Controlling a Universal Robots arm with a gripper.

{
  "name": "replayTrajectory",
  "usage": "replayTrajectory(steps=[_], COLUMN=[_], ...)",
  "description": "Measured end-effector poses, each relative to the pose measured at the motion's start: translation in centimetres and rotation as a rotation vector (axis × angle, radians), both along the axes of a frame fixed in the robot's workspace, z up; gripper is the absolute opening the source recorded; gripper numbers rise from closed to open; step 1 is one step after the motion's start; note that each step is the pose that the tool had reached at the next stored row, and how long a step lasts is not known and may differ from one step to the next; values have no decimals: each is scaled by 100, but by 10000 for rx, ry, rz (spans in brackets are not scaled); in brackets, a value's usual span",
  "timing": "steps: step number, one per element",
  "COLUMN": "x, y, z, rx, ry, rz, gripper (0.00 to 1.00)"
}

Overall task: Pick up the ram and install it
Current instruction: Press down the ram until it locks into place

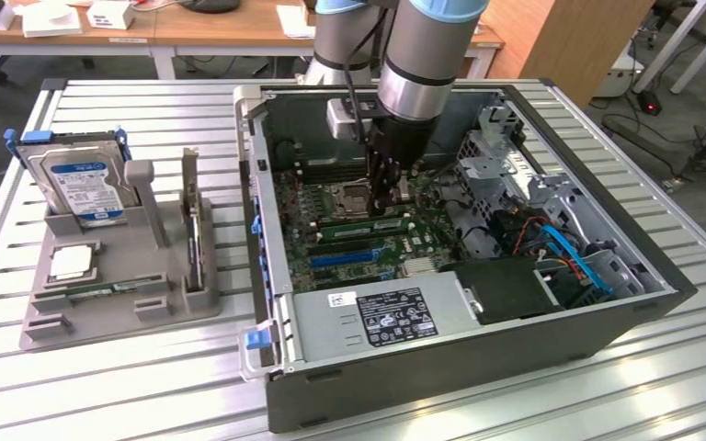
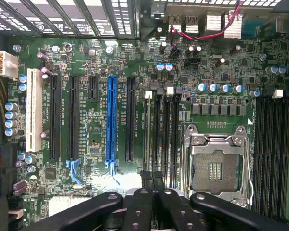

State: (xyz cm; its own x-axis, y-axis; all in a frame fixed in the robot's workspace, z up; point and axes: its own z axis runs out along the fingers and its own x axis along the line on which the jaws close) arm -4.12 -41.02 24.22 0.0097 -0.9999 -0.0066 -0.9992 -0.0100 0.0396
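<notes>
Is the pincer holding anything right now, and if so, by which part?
No. The pincer is shut over the motherboard's memory slots, fingertips pressed together; nothing is pinched between them.

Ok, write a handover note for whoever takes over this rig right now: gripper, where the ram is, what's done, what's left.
Gripper: shut, down inside the open computer case, fingertips at the memory slots beside the CPU socket.
Ram: green stick lying along those slots, right at the fingertips, away from the grey holder.
Done: ram is off the holder and at the motherboard.
Left: cannot tell whether it is fully seated; seating is unconfirmed.
</notes>
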Motion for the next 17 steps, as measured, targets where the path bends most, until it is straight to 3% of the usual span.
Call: replayTrajectory(steps=[11,17], x=[5,93], y=[0,-1], z=[0,0], rx=[0,0], ry=[0,6], rz=[1,1], gripper=[9,9])
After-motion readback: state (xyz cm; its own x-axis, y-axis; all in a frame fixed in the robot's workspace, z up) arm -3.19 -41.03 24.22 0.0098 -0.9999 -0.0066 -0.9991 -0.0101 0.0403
